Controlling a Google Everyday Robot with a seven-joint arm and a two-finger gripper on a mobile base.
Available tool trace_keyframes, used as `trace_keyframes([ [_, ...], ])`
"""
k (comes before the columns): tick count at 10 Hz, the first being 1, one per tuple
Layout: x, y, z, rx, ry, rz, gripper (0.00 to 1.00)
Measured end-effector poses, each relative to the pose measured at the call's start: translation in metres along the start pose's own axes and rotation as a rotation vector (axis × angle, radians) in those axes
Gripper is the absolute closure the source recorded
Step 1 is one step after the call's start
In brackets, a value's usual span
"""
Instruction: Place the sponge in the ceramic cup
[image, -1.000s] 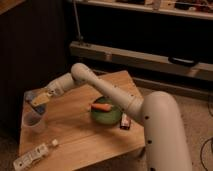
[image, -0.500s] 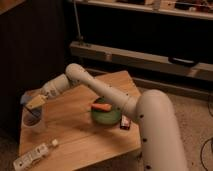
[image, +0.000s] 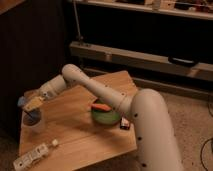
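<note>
The gripper (image: 33, 104) hangs just above the ceramic cup (image: 35, 124) near the left edge of the wooden table (image: 75, 137); how far open it is cannot be told. The sponge (image: 22, 101) shows as a blue-grey patch against the gripper, over the cup's rim, and whether it is gripped cannot be told. Well apart to the right sits a green plate (image: 106, 118) carrying an orange piece (image: 101, 107).

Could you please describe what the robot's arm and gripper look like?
The arm is cream-white and tubular, thick at the shoulder, tapering through a rounded elbow toward a greyer wrist. Small dark dots run down its thickest segment. The gripper, pale tan, is at the far left above the ceramic cup.
</note>
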Motion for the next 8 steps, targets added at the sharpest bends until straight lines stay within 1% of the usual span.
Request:
trace_keyframes([
  [1, 0.0, 0.0005, 0.0013, 0.002, -0.001, -0.002, 0.98],
  [2, -0.0009, 0.0011, 0.003, 0.001, -0.003, -0.005, 0.92],
  [3, -0.0013, 0.0017, 0.0045, -0.001, -0.004, -0.008, 0.8],
  [4, -0.0015, 0.0022, 0.0051, -0.002, -0.005, -0.008, 0.75],
  [5, -0.0021, 0.0032, 0.0073, -0.002, -0.008, -0.009, 0.61],
  [6, -0.0025, 0.0037, 0.0084, -0.003, -0.01, -0.01, 0.53],
  [7, -0.0029, 0.0043, 0.01, -0.003, -0.014, -0.011, 0.4],
  [8, -0.003, 0.0044, 0.0109, -0.002, -0.016, -0.012, 0.36],
])
